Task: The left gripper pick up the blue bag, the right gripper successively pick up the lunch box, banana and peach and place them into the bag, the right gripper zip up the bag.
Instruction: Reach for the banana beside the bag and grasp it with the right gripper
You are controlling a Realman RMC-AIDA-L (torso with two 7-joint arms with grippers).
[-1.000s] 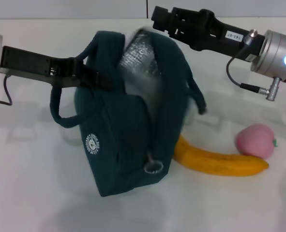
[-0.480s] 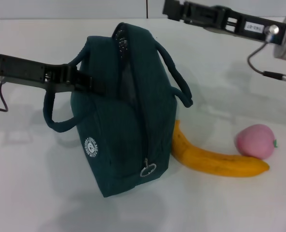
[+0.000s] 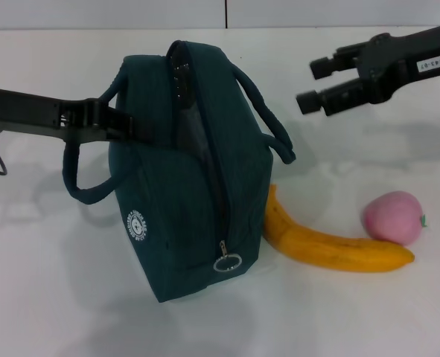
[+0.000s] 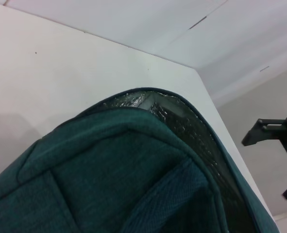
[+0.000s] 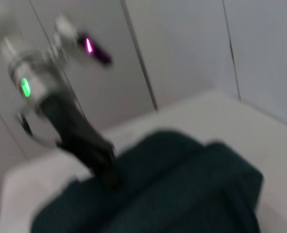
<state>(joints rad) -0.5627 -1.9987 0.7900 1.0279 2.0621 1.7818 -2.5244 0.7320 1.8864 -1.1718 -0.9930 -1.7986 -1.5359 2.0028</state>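
I see the dark teal fabric bag (image 3: pixel 190 171) upright, its round white logo (image 3: pixel 135 224) unreadable; the black left gripper (image 3: pixel 126 125) clamps its side fabric, the black right gripper (image 3: pixel 314 84) is spread apart, holding nothing.

White tabletop (image 3: pixel 48 297), plain and smooth, pale grey wall panels (image 3: pixel 130 11) running along its far edge, a dark vertical seam (image 3: pixel 226 13) between two panels near mid-edge

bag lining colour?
Silver, with a quilted foil look. The blue bag shows its lining best in the left wrist view.
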